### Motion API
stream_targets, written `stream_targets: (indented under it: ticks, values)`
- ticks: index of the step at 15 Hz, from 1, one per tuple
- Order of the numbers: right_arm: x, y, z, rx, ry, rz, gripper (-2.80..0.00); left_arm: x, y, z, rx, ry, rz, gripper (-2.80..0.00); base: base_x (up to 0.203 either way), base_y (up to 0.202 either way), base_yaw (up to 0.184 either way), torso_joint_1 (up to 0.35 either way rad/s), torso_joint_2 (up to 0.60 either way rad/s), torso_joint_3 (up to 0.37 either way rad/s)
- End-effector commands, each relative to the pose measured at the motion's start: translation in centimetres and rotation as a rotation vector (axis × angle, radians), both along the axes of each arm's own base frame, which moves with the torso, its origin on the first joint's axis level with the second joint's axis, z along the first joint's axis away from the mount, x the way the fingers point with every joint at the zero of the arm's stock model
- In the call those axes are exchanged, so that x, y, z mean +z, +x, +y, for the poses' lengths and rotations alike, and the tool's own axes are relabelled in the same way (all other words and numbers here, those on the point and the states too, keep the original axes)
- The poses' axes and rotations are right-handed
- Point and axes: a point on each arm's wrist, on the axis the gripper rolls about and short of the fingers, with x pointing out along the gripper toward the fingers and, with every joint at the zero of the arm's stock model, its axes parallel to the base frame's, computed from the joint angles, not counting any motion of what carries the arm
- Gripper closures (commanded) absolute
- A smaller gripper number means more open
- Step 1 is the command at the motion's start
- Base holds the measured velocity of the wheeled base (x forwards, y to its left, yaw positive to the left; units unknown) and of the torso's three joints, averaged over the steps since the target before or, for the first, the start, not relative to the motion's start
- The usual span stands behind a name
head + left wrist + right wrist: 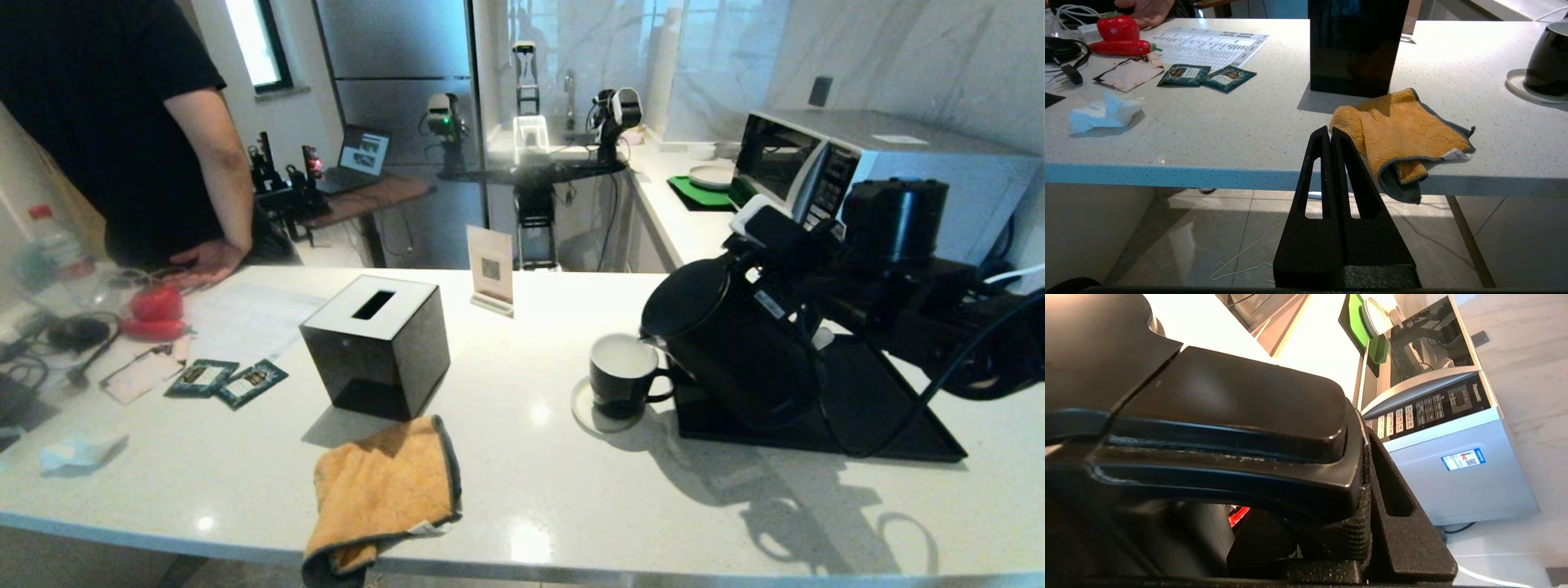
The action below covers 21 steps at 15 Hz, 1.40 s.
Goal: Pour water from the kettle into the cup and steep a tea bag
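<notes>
While the right gripper (1359, 506) pinches the kettle (718, 343) by its handle (1229, 416), the spout tips over the cup (624, 376) beside the tray's (882, 425) left edge. Kettle looks heavy, rigid; handle is the sound hold. Left gripper (1331, 134), jaws pressed together, idles off the counter's (1249, 134) near edge.

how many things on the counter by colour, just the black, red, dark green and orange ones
Black: 4 — matte black kettle, small black mug, black cube tissue box, flat black tray
Red: 2 — red pepper-shaped items
Dark green: 2 — flat packets
Orange: 1 — cloth
Total: 9
</notes>
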Motion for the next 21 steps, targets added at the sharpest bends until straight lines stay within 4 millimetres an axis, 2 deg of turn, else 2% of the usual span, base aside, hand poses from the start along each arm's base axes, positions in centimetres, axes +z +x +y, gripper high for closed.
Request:
stream_targets:
  ticks: [1,21]
  values:
    - [-0.02,0.31,0.09,0.001,-0.018,-0.004,0.00,0.01,0.01,0.00,0.000,-0.001,0.001,0.00,0.000,0.000,0.000,0.000,0.00,0.000]
    - [-0.51,0.69,0.44,0.040,-0.205,0.002,0.00,0.01,0.01,0.00,0.000,-0.001,0.001,0.00,0.000,0.000,0.000,0.000,0.00,0.000]
